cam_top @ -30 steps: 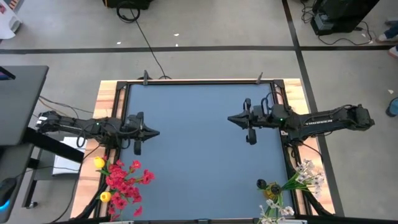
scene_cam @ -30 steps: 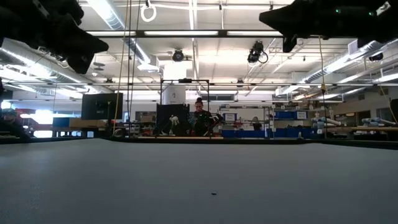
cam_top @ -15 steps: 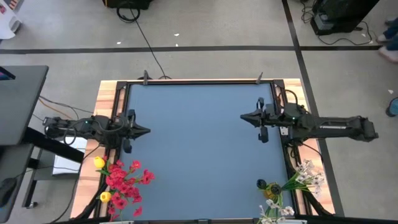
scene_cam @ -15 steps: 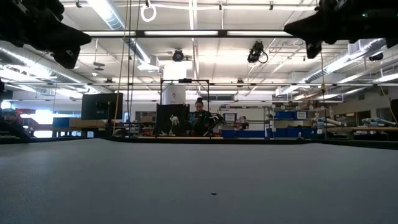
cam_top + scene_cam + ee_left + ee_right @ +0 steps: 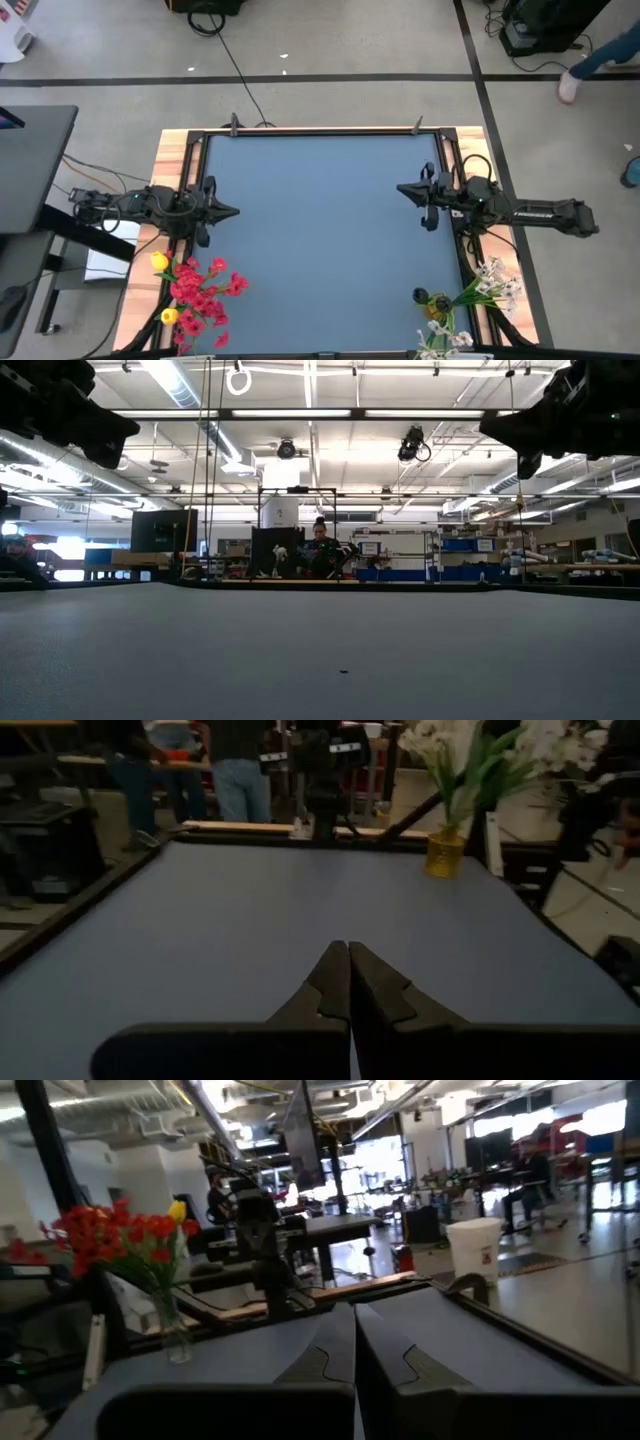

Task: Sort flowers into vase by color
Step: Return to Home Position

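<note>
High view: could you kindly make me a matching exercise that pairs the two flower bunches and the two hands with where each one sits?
Things:
1. red flowers
2. white flowers
3. left hand
4. right hand

Places:
A. shut, above the table near its right edge
B. at the table's left side, with yellow flowers among them
C. shut, above the table near its left edge
D. at the table's right side, in a yellow vase

Pairs: 1-B, 2-D, 3-C, 4-A
</note>
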Controlling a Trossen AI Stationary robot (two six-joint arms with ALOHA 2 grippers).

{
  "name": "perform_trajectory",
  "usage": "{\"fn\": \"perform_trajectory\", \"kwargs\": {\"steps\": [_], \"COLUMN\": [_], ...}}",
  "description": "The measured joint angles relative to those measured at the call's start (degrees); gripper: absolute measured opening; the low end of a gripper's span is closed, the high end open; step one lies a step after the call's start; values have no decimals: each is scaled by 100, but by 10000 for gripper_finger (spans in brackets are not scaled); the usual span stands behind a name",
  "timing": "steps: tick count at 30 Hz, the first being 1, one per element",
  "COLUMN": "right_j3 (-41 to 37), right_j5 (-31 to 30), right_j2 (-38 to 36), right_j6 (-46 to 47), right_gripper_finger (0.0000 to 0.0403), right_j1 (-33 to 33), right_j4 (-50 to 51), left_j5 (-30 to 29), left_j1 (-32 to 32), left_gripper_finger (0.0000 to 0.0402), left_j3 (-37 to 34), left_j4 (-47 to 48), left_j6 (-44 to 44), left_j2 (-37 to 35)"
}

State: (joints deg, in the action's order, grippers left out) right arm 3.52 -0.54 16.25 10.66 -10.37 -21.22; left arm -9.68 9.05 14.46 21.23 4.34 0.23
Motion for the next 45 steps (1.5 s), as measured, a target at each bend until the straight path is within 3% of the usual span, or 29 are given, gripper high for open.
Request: {"fn": "perform_trajectory", "kwargs": {"steps": [8,13,22,30,36,45], "right_j3": [80,27,-316,-314,-314,-314], "right_j5": [313,224,1024,1139,1562,1520], "right_j2": [-812,-1132,-1330,-1409,-1608,-1543], "right_j6": [-169,-306,123,-155,-350,-658], "right_gripper_finger": [4,4,5,4,4,16], "right_j1": [-493,-768,-760,-760,-915,-1034], "right_j4": [1174,1279,1530,1623,1795,1799], "left_j5": [139,204,251,271,261,781], "left_j1": [-139,-184,-187,-187,-391,-600], "left_gripper_finger": [0,0,0,0,0,0], "left_j3": [0,-26,-1096,-1073,-1095,-1183], "left_j4": [57,-84,-1750,-1330,-1412,-1634], "left_j6": [-87,-202,91,29,-109,-4], "left_j2": [-2,-2,2,2,0,44]}}
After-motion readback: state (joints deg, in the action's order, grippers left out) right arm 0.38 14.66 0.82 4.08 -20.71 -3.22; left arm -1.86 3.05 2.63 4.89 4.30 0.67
